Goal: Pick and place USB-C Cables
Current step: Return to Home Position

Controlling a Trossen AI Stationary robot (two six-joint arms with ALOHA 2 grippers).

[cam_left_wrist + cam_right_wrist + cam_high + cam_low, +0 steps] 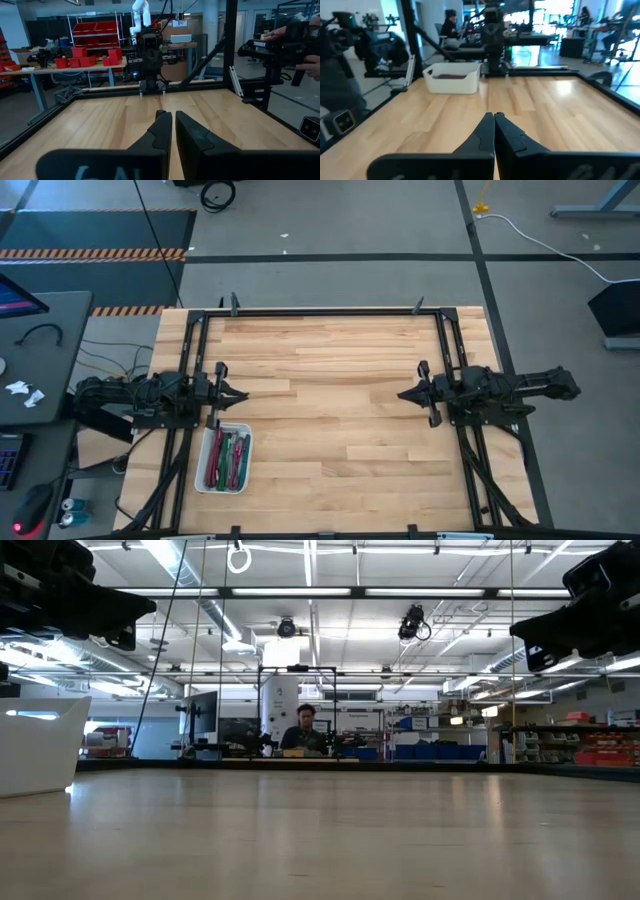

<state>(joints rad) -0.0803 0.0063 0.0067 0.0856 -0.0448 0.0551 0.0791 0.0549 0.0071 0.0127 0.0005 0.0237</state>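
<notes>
The USB-C cables [227, 459] lie as green, red and magenta bundles inside a white tray [247, 442] near the table's near-left corner. The right wrist view shows the tray [452, 80] with a dark red cable [451, 76] at its rim. The low view shows only the tray's wall [35, 745]. My left gripper [241, 395] hovers shut just beyond the tray's far end, pointing right, its fingers [173, 122] close together. My right gripper [404, 393] hovers shut over the table's right half, pointing left [494, 119]. Neither touches anything.
A black frame [330, 311] runs around the wooden table. Bare wood [330, 400] lies between the two grippers. A person's hand [312, 62] holds a dark device beyond the near edge. Another person [305, 732] sits far behind the table.
</notes>
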